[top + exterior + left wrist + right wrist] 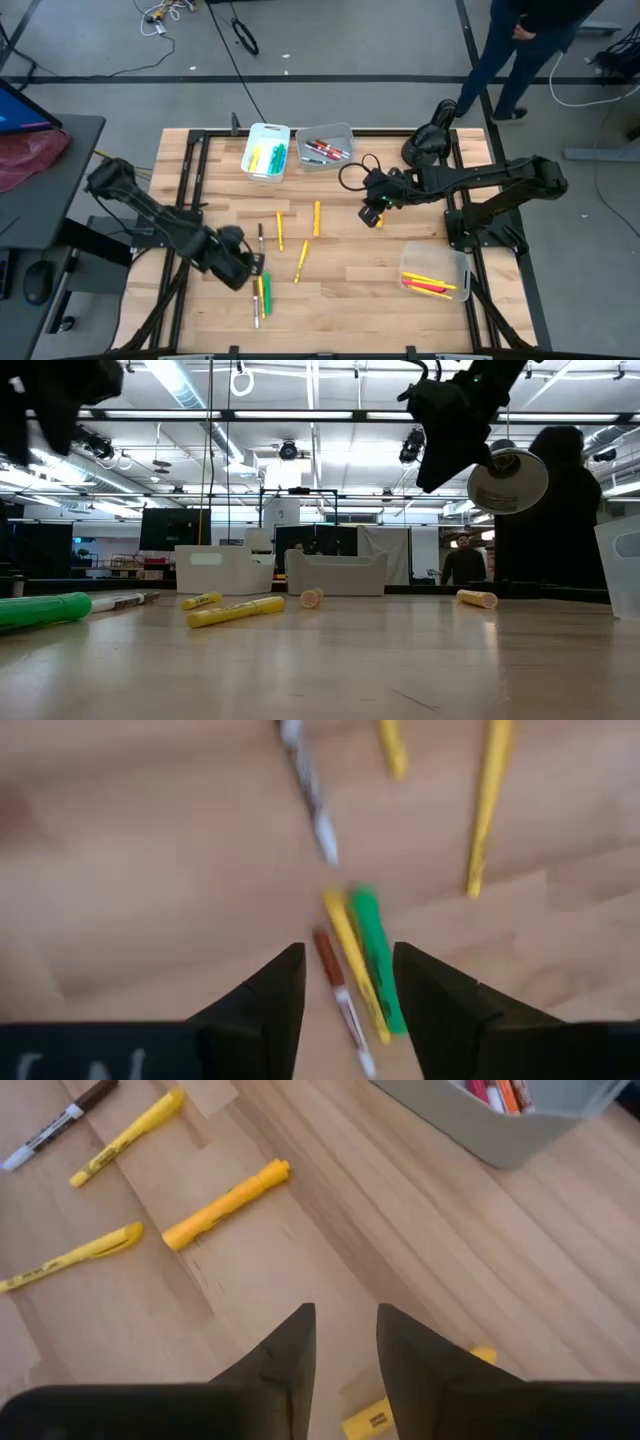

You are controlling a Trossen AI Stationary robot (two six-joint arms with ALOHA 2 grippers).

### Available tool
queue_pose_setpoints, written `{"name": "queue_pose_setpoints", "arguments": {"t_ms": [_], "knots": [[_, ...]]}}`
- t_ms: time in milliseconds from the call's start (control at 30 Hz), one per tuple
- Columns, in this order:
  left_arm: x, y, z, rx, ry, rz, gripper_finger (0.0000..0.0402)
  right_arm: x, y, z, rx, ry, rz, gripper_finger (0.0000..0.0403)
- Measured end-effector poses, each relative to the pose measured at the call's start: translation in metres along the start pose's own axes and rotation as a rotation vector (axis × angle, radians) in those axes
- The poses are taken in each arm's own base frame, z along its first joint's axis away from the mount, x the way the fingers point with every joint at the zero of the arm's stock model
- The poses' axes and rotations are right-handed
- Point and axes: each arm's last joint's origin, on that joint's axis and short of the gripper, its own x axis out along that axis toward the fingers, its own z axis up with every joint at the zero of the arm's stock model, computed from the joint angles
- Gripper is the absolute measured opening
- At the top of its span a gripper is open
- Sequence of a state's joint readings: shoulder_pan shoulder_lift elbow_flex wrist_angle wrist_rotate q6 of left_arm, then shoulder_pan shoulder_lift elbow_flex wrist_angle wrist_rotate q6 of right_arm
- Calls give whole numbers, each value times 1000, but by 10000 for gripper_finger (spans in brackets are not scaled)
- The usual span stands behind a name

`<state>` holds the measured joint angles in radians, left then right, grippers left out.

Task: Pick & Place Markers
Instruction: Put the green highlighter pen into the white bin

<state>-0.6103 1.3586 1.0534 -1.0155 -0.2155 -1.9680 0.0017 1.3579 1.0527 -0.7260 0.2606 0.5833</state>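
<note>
- High view: left gripper [250,268], fingers apart and empty, hovers just above 3 markers [262,297].
- Right gripper [374,214], parted, empty, over 1 yellow marker [372,1418].

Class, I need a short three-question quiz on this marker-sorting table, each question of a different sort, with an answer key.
1. True or false: the left gripper is shut on a marker.
2. Which marker lies right under the right gripper? A green, B yellow, C red.
3. Fill in: the bin at the table's right front holds yellow and ___ markers.

Key: 1 false, it is open above the green marker; 2 B, the yellow marker; 3 red.
</note>
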Motion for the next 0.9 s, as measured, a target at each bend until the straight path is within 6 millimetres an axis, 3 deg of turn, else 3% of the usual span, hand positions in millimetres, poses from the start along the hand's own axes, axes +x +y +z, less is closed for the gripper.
{"name": "queue_pose_setpoints", "arguments": {"t_ms": [200,367,667,900], "knots": [[31,-13,-27,-101,106,41,225,0,1,2,-73,-18,11,107],[56,-21,-34,-180,70,59,255,0,1,2,-134,-12,21,107],[99,-34,-29,-246,37,99,219,0,0,-3,-186,51,26,107],[107,-39,-19,-276,45,116,194,-1,-1,-10,-212,103,3,107]]}}
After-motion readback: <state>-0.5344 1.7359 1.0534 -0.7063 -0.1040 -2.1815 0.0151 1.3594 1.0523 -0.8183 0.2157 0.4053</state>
